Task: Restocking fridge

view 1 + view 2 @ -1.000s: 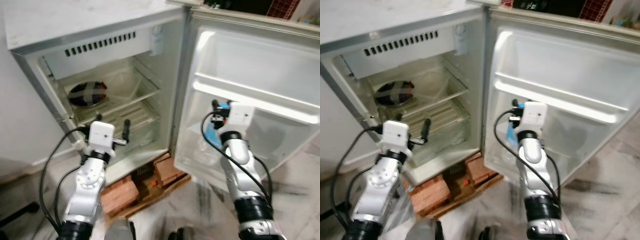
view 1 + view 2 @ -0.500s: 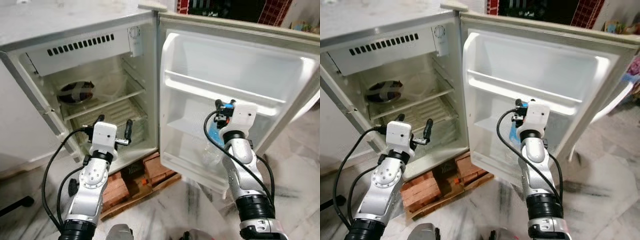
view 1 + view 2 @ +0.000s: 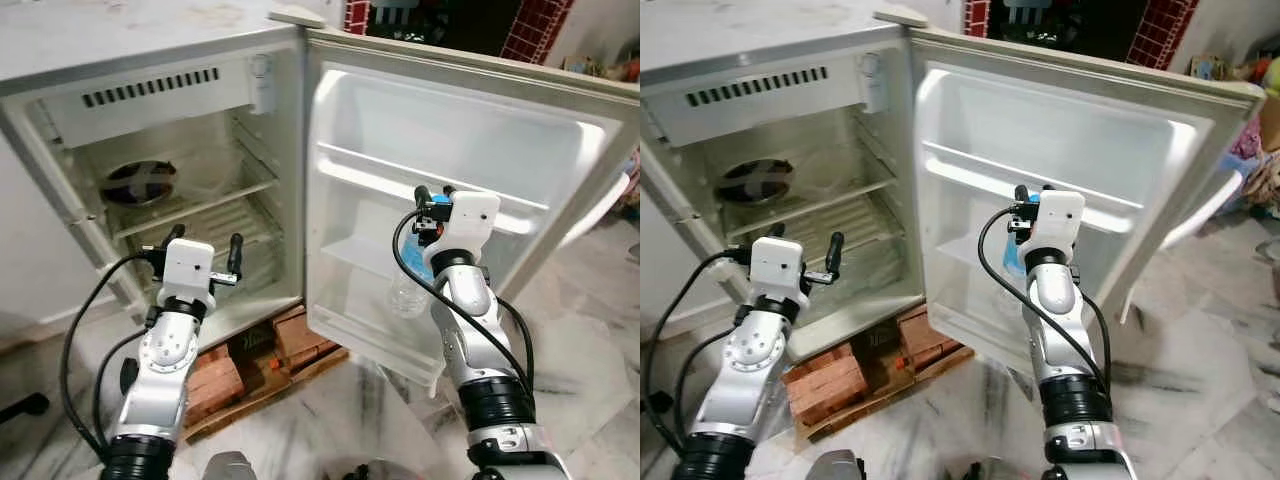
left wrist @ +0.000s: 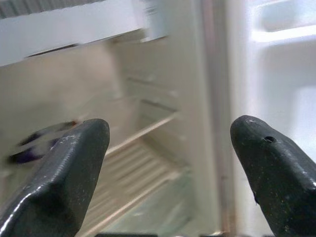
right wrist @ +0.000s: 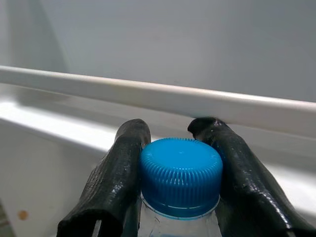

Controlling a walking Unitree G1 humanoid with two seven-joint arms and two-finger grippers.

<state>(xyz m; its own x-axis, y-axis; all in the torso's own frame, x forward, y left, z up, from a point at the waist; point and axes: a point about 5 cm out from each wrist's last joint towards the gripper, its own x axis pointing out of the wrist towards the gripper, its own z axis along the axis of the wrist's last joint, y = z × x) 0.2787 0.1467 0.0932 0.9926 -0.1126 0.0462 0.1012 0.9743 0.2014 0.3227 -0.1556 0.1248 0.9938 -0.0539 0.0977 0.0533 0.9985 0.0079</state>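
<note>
A marble floor (image 3: 340, 400) lies before a small fridge (image 3: 150, 70) that stands on a low stack of bricks (image 3: 235, 365) with its door (image 3: 480, 130) swung wide open to the robot's right. Nearest, the two silver arms rise from below. The left end effector (image 3: 203, 252) is held in front of the fridge's lower shelf, its two black fingers (image 4: 74, 163) spread well apart with nothing between them. The right end effector (image 5: 175, 148) is raised to the inside of the door, its fingers clamped on the neck of a clear bottle (image 3: 407, 290) just under the blue cap (image 5: 180, 175); the bottle hangs upright below it, in front of the door's lower shelf (image 3: 365, 255) and beneath the white rail (image 5: 158, 96) of the upper door shelf. Farther in, the fridge body holds a wire rack (image 3: 205, 225) low down and a clear shelf above it, on which a dark round dish (image 3: 138, 182) sits toward the left. Above that runs a white vented panel (image 3: 150, 90). Beyond the door's top edge a red grid-patterned thing (image 3: 530, 25) shows.
</note>
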